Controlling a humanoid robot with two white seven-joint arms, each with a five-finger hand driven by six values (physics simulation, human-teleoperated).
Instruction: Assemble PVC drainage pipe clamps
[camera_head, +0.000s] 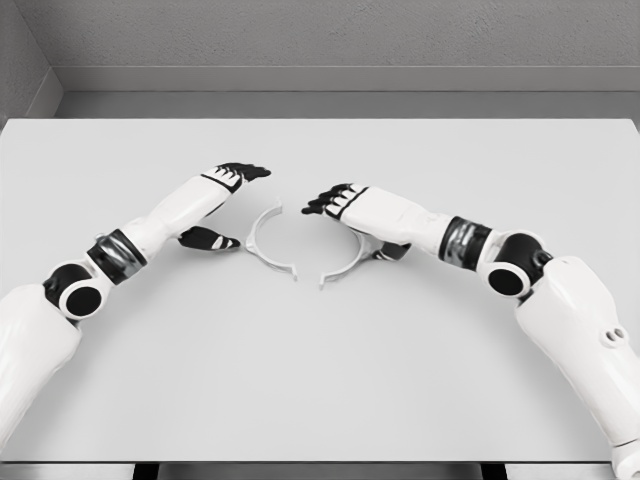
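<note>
Currently, clamp halves: two thin white half-ring PVC clamp pieces, left half (262, 243) and right half (347, 264), lie mid-counter, open sides facing, apart.
Left hand (222, 205): at nine o'clock of its half, fingers spread, holding nothing.
Right hand (352, 215): at three o'clock, over its half, grip unclear.
Handling: likely light, stiff, slippery; pinch mid-arc.
Surroundings: plain white counter (320, 370), nothing obstructs.

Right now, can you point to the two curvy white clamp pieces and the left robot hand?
left clamp half (256, 240): head view, on its curved band.
right clamp half (348, 268): head view, lower arc.
left robot hand (232, 178): head view, back of hand.
</note>
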